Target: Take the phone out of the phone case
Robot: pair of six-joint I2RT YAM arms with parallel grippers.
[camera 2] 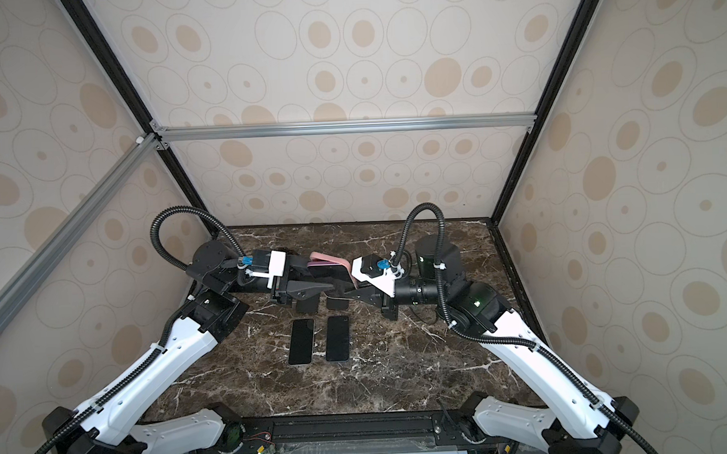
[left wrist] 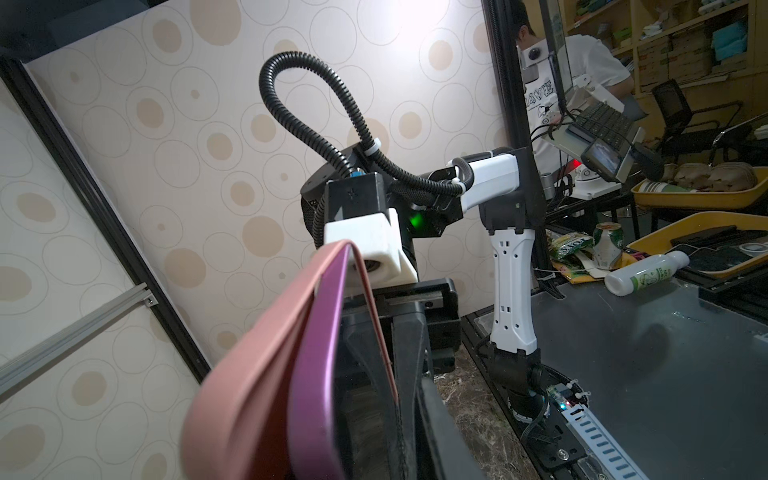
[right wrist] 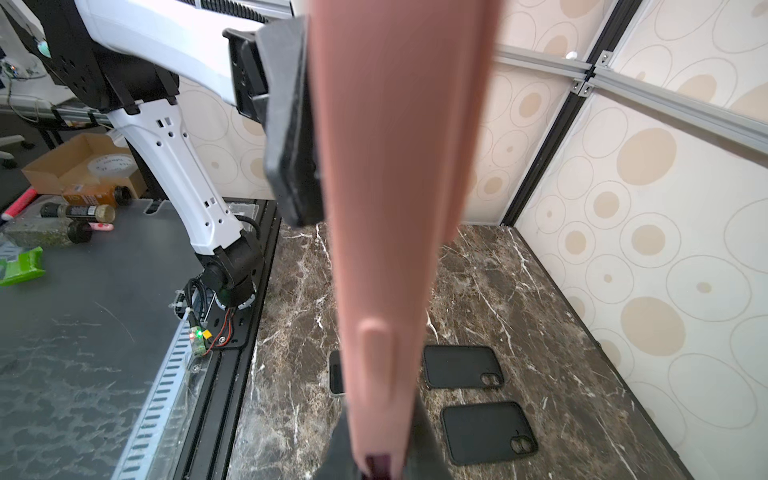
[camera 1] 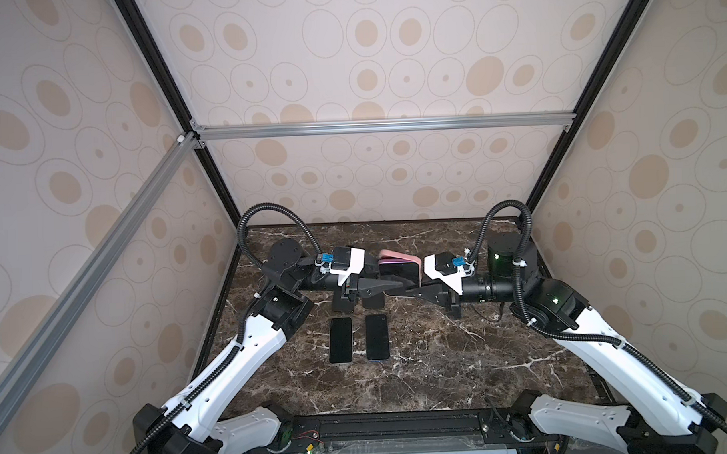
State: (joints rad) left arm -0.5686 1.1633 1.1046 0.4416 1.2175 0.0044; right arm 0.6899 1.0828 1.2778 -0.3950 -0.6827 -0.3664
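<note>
In both top views the phone [camera 1: 398,271] and its pink case [camera 1: 396,255] hang mid-frame above the table [camera 1: 441,358]. The left jaws seem clamped on the phone, and the right jaws pinch the case. Left wrist view: the half-peeled case [left wrist: 249,374] could snap back on. Right wrist view: that thin pinch on the case [right wrist: 395,187] may slip off.

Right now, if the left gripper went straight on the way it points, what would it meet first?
The left gripper is closed on the phone in its pink case, so it meets that first. Straight beyond is probably the right gripper, facing it.
</note>
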